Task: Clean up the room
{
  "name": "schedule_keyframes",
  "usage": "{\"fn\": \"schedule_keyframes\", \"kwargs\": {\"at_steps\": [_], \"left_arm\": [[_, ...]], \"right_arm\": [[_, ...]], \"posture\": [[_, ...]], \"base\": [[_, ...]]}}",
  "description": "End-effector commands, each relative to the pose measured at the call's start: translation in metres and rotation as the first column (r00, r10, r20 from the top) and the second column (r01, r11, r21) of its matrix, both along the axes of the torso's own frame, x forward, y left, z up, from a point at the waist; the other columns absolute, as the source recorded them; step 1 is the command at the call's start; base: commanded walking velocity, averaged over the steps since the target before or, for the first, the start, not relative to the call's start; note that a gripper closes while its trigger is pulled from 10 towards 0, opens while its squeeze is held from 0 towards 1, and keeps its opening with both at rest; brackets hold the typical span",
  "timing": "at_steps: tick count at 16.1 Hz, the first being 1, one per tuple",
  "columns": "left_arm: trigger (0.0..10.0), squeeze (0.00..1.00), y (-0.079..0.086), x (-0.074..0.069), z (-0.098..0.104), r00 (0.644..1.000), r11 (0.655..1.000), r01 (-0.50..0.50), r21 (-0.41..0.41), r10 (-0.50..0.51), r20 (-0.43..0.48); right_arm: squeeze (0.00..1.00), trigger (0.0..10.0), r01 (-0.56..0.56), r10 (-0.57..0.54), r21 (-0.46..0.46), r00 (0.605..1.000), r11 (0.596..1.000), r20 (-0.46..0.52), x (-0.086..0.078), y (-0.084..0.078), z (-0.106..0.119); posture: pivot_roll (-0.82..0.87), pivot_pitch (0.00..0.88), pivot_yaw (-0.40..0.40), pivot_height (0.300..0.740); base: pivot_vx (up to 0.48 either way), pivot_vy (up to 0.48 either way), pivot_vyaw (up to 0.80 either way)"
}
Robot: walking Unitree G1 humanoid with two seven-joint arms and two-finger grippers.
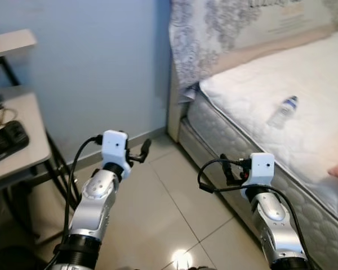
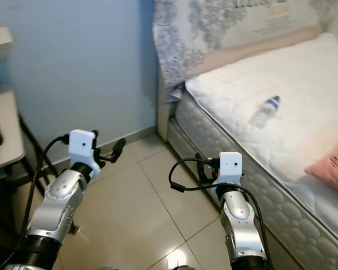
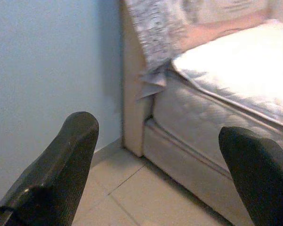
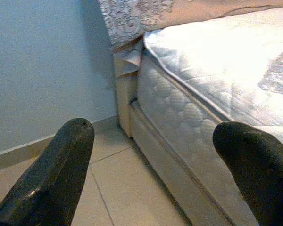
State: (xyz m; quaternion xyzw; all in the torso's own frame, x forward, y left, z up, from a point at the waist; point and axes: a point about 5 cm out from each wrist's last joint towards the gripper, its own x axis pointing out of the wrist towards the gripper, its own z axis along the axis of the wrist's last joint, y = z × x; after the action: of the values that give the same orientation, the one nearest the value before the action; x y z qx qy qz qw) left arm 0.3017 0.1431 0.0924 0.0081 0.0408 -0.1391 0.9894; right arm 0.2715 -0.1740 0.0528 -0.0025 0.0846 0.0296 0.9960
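progress: early — plastic bottle [image 1: 283,111] lies on the mattress [image 1: 253,90], uncollected
my left gripper [image 3: 155,169]: fingers spread, empty
my right gripper [image 4: 160,169]: fingers spread, empty

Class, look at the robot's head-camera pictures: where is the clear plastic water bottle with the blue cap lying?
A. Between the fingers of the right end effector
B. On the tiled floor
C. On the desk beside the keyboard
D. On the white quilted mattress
D: the clear plastic water bottle with the blue cap lies on its side on the white quilted mattress, apart from both end effectors.
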Motion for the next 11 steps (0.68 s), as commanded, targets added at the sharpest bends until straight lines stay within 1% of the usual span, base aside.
{"fn": "schedule_keyframes", "kwargs": {"at_steps": [1,5,6,8,11], "left_arm": [[10.0,0.0,-0.003,0.005,0.008,0.999,0.999,0.031,0.014,-0.032,0.034],[10.0,0.0,-0.001,0.011,0.015,0.997,0.999,0.051,0.011,-0.052,0.061],[10.0,0.0,-0.002,0.012,0.018,0.994,0.997,0.074,0.006,-0.075,0.08],[10.0,0.0,-0.005,0.012,0.022,0.99,0.995,0.102,0.004,-0.102,0.102],[10.0,0.0,-0.006,0.013,0.021,0.99,0.994,0.107,-0.013,-0.105,0.096]], "right_arm": [[0.0,10.0,0.004,-0.004,-0.002,1.0,1.0,0.021,0.002,0.001,0.003],[0.0,10.0,0.043,-0.043,0.0,0.998,0.999,0.051,0.004,-0.003,0.006],[0.0,10.0,0.067,-0.067,0.002,0.996,0.998,0.062,0.004,-0.007,0.007],[0.0,10.0,0.079,-0.079,0.002,0.995,0.997,0.066,0.004,-0.01,0.007],[0.0,10.0,0.097,-0.096,0.001,0.992,0.995,0.082,0.003,-0.012,0.009]], "posture": [[-0.05,0.0,-0.004,0.74],[-0.05,0.0,0.004,0.74],[-0.05,0.0,0.005,0.74],[-0.05,0.0,0.005,0.74],[-0.06,0.0,0.008,0.74]], "base": [[0.446,0.0,-0.68],[0.467,0.0,-0.68],[0.48,0.0,-0.68],[0.48,0.0,-0.68],[0.48,0.0,-0.68]]}}
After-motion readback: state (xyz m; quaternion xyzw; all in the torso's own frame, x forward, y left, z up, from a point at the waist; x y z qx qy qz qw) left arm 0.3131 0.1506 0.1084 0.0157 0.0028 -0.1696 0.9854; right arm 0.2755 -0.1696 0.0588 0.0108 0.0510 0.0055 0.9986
